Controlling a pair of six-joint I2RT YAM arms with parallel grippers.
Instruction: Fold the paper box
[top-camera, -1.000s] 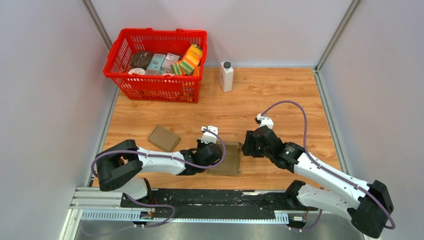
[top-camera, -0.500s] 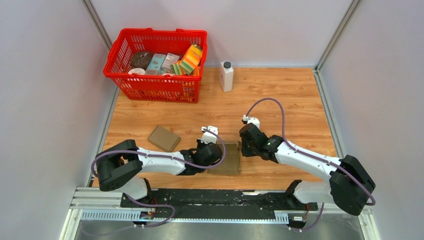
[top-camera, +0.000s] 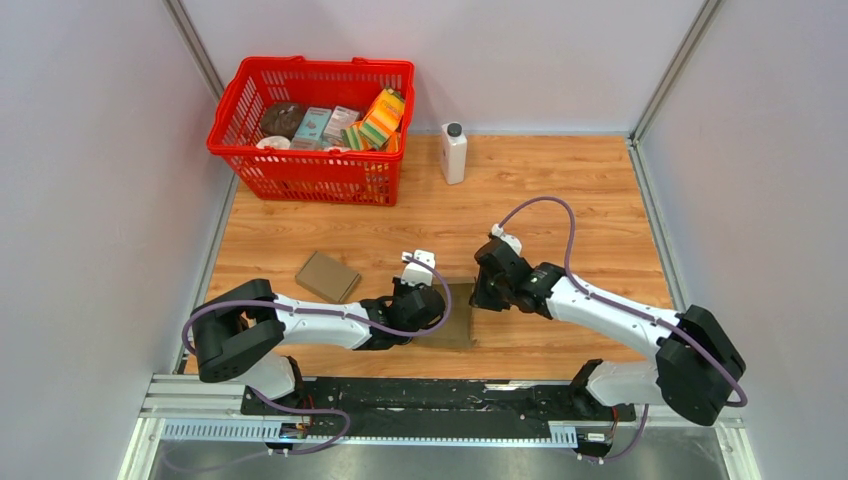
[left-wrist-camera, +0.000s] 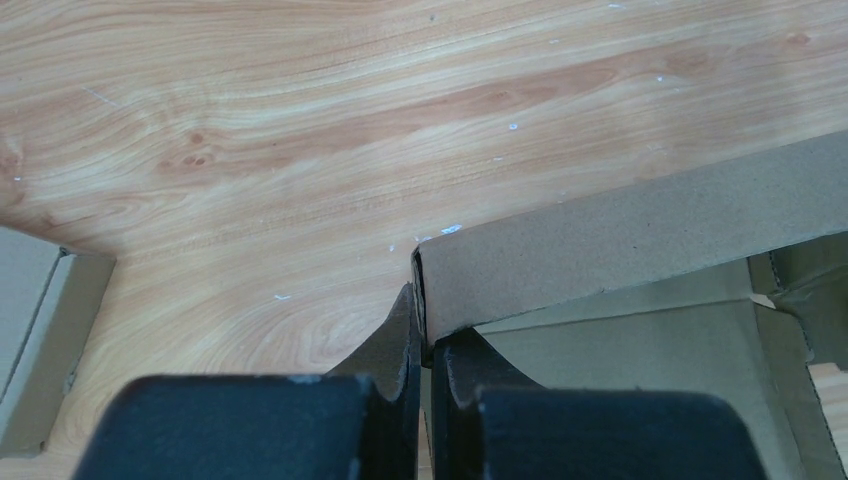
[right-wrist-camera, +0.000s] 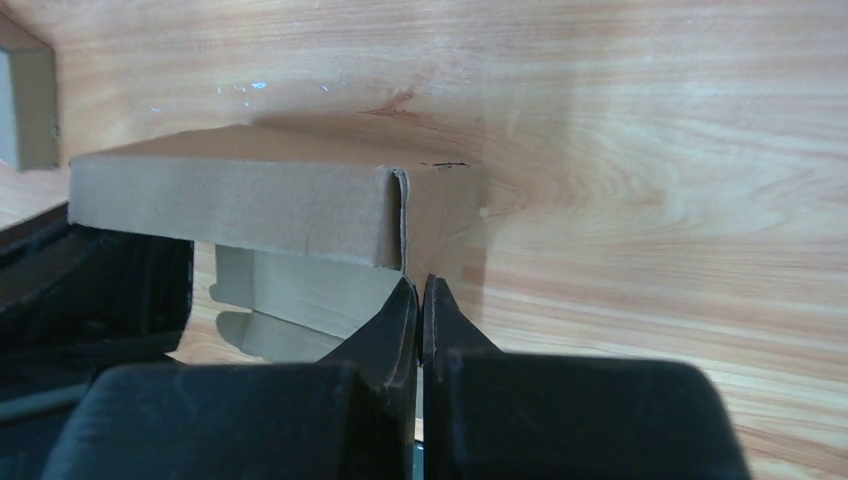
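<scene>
**Both tools closing in on opposite ends of the paper box**

The wooden tabletop is carrying everything. The red basket is sitting far beyond the left tool, toward the back left corner, and is holding assorted packets.

The paper box, brown and partly raised, is lying between the two tools. One end is meeting the left tool and the other end is meeting the right tool. In the left wrist view one of its walls is standing on edge and running away to the right of the fingertips, with loose flaps lying open below it.

A flat cardboard piece is lying off the outer side of the left tool, apart from the box. A white bottle is standing upright well beyond both tools, just beside the basket.

The left tool is reaching in low over the tabletop. Its fingers are pressing together on the end of the box's upright wall, with the card edge running down between them.

The right tool is coming in from the opposite side with its fingers drawn together. Their tips are sitting directly under the box's folded corner. Whether any card is lying pinched between them, I cannot tell.
</scene>
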